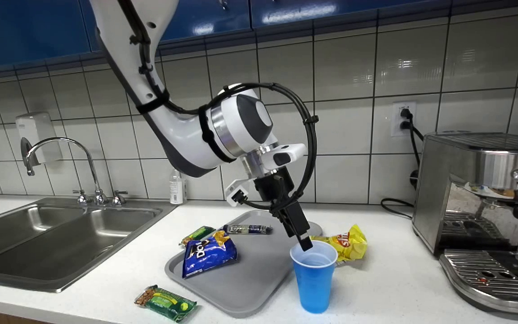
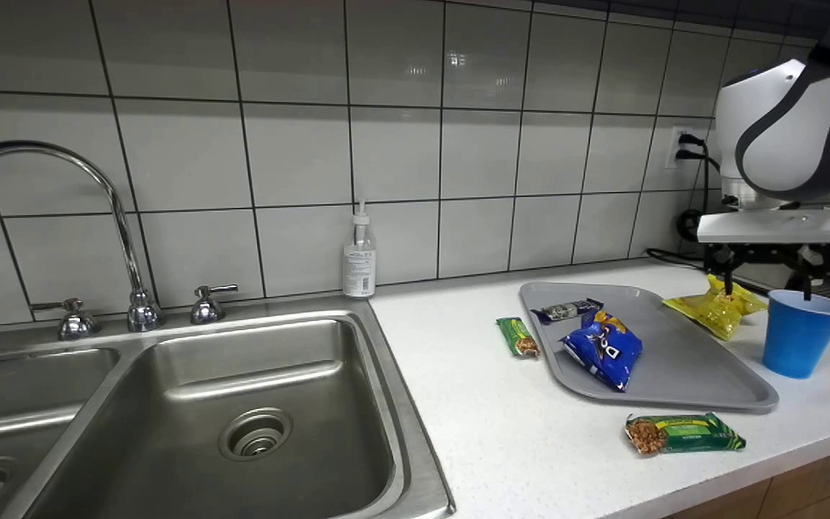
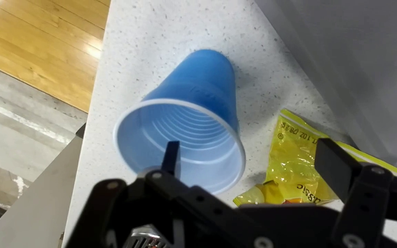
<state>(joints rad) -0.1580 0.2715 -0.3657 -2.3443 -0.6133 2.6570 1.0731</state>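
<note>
My gripper is open and holds nothing. It also shows in an exterior view and in the wrist view. One fingertip is at or just inside the mouth of an upright blue cup with a white inside; I cannot tell whether it touches. The other finger is over a yellow chip bag, which lies beside the grey tray. A blue chip bag and a dark wrapped bar lie on the tray. Green bars lie beside it, front and back.
A steel double sink with a tap is set in the white counter. A bottle stands behind it against the tiled wall. A coffee machine stands beyond the cup. Blue cupboards hang above.
</note>
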